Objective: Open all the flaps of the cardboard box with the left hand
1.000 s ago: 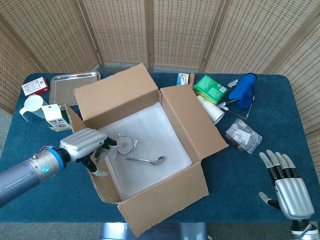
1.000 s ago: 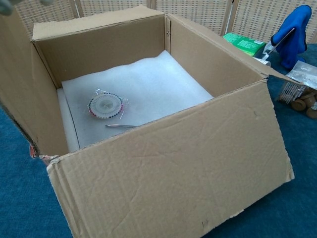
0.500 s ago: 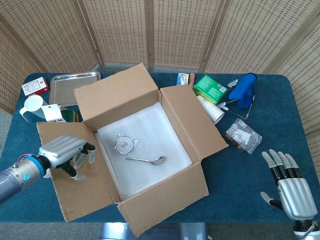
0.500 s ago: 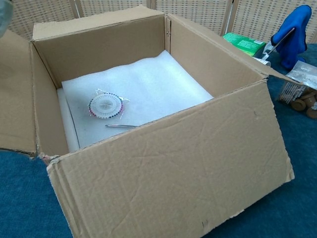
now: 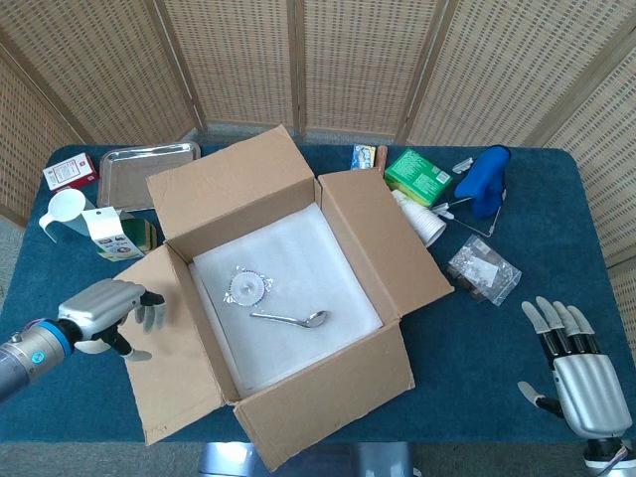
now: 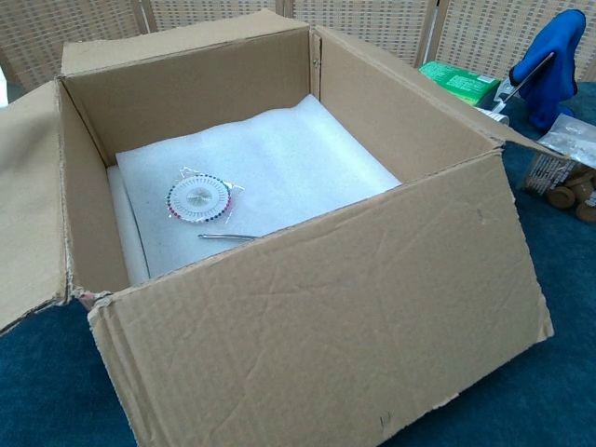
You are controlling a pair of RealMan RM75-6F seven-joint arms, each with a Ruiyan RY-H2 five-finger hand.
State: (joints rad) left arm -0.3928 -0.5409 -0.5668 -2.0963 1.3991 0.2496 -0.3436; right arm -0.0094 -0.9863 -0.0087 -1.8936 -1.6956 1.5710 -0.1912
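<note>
Cardboard box (image 5: 298, 298) at centre of the blue counter (image 5: 477, 358), all four flaps folded outward. Left hand (image 5: 104, 308), fingers loosely apart and empty, hovers beside the left flap (image 5: 174, 348). Corrugated board looks light, stiff, crease-prone; best pushed near a flap's free edge.

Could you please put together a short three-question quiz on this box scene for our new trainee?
1. True or false: the left hand holds the spoon.
2. What lies inside the cardboard box on the white foam?
A. A spoon and a round pin wheel
B. A blue glove and a cup
C. A metal tray
3. Fill in: the right hand rests with its fingers ____.

Key
1. False; it holds nothing and sits beside the box's left flap.
2. A
3. apart
</note>
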